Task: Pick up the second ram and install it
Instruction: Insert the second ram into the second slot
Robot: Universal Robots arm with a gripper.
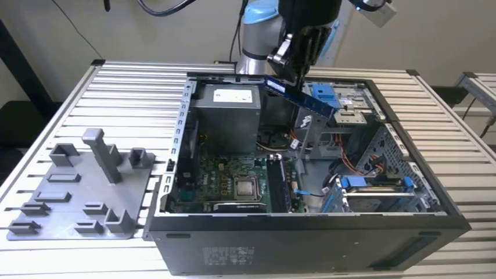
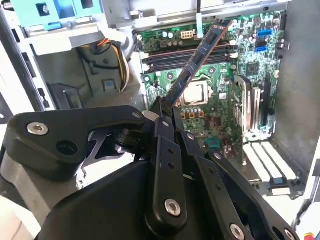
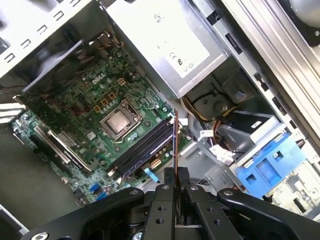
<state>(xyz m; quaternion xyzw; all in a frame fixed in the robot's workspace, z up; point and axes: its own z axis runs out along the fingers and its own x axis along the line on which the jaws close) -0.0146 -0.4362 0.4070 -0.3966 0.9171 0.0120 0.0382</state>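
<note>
Print first: the PSU point(image 1: 225, 116) carries a white label point(image 1: 231, 94), which I also see in the first wrist view point(image 3: 177, 45). It has marks and txt on it that I'm not reading off. The front wall of the PC case point(image 1: 310, 250) has a small block of white print, too small to make out. There's white lettering on the mobo point(image 3: 85, 135) beside the CPU point(image 3: 118, 122).

The second ram point(image 1: 302, 97) is a long, thin, dark stick, bluish in the exterior view. In the second wrist view point(image 2: 200, 55) it shows a row of black rect. chips along its face. In the first wrist view it's edge-on, just a thin line point(image 3: 175, 140).

The gripper point(image 1: 293, 75) is closed near the middle of the stick, with the fingers pinched tight on both faces and no gap I can see. Both wrist views show this point(image 2: 162, 107) point(image 3: 176, 172).

The ram is up in the air over the open case, above the PSU/drive-bay area and touching nothing but the fingers. It's tilted, sloping down toward the exterior view's right. It isn't seated: the dark RAM slots point(image 3: 142, 150) sit below it on the mobo next to the CPU, and they also show in the second wrist view point(image 2: 170, 57).

At the exterior view's left, a grey holder tray point(image 1: 78, 192) w/ an upright post point(image 1: 104, 154) sits on the slatted table point(image 1: 132, 87), well apart from the gripper.
</note>
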